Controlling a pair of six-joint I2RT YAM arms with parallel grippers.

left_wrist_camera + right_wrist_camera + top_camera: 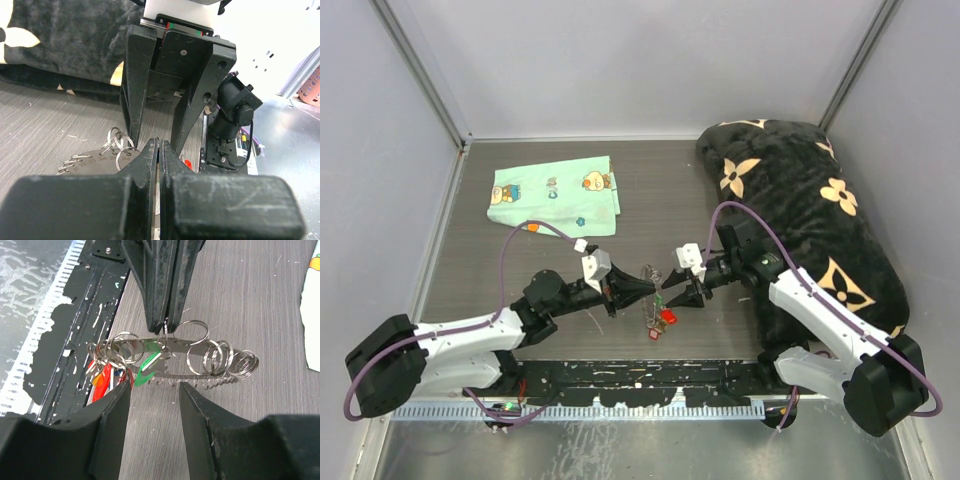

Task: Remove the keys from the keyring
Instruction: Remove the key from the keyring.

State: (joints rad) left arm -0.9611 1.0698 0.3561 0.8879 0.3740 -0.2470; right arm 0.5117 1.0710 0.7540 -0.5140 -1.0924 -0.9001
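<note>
The left end effector is pinched together on the upper edge of the keyring, holding it above the tabletop between the two arms. The right end effector faces it with jaws apart, just short of the ring. The keys, red-, orange- and green-headed, hang bunched at one end.

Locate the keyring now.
In the top view the keyring is mid-table, pinched by the left gripper, with the open right gripper just to its right.

Keys hang from keyring — cloth behind-left, blanket right.
</note>
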